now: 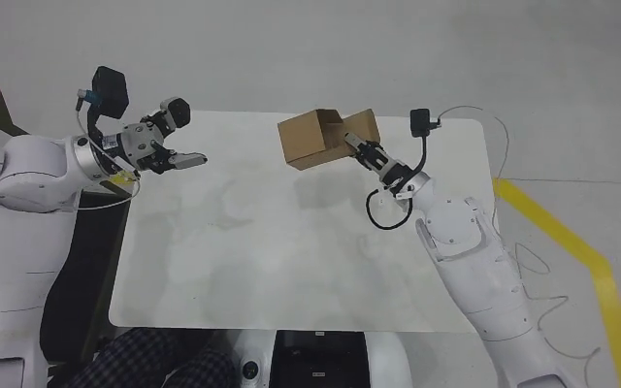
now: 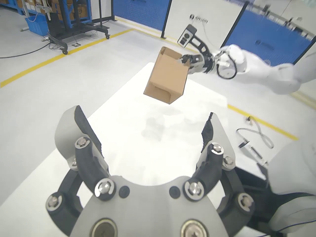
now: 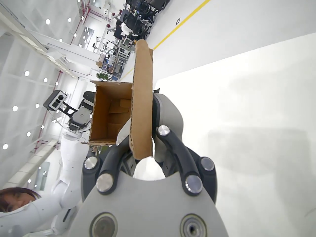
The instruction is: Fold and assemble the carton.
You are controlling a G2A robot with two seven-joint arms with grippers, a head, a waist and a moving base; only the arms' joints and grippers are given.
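Carton (image 1: 309,141) aloft in closed right end effector (image 1: 353,149)

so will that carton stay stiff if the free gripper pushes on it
Probably light: the right gripper holds the carton clear of the table by one flap alone. A push would likely swing it about that flap's crease rather than meet resistance. Its open end looks unsupported, so the walls there may cave; the folded end seems stiffer.

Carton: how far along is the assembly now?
Done: the carton is opened into a box, bottom flaps folded in. In hand: the right gripper clamps its upper flap, holding it off the table. To do: the top stands open; the left gripper hovers open, apart.
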